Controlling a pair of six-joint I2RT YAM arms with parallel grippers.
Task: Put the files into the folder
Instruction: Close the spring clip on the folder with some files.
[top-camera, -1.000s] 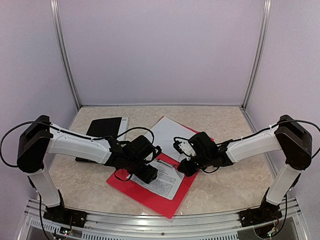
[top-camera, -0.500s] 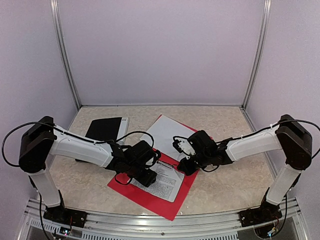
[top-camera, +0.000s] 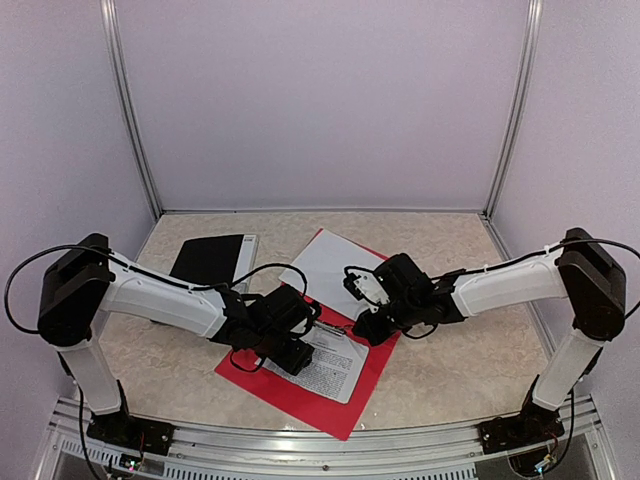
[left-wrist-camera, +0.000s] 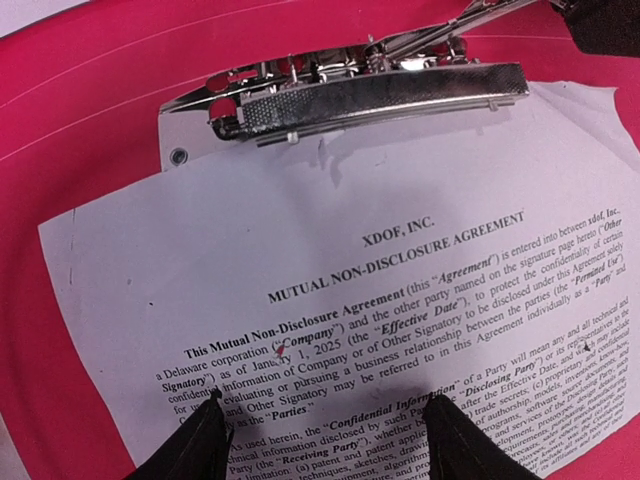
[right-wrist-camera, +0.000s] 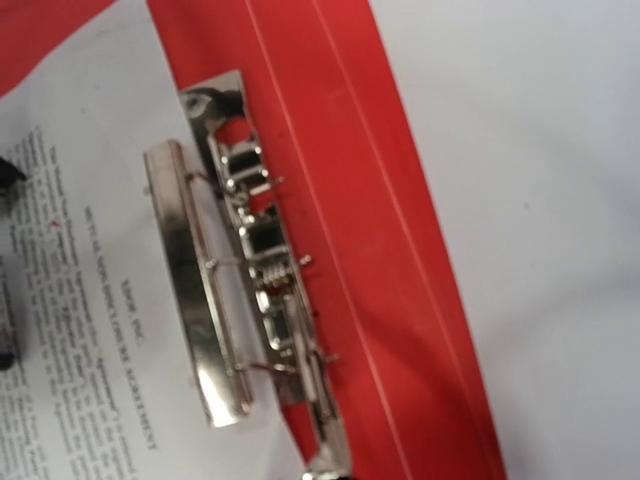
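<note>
The red folder (top-camera: 300, 400) lies open on the table. A printed sheet (left-wrist-camera: 350, 250) headed as a non-disclosure agreement rests on its near flap, its top edge under the metal clip bar (left-wrist-camera: 380, 95). A blank white sheet (top-camera: 335, 262) covers the far flap. My left gripper (left-wrist-camera: 325, 435) is open, its two dark fingertips (left-wrist-camera: 205, 445) set down on the printed text. My right gripper (top-camera: 365, 328) sits at the clip's far end, shut on the clip lever (right-wrist-camera: 320, 400); its fingers barely show at the bottom edge of the right wrist view.
A black book (top-camera: 210, 260) with a white edge lies at the back left of the table. Grey walls and metal posts (top-camera: 130, 110) close in the back and sides. The arm bases stand on the rail along the near edge.
My right gripper has edged slightly left and away along the clip. My left arm has shifted a little; its jaws stay wide. Folder and sheets have shifted and turned slightly.
</note>
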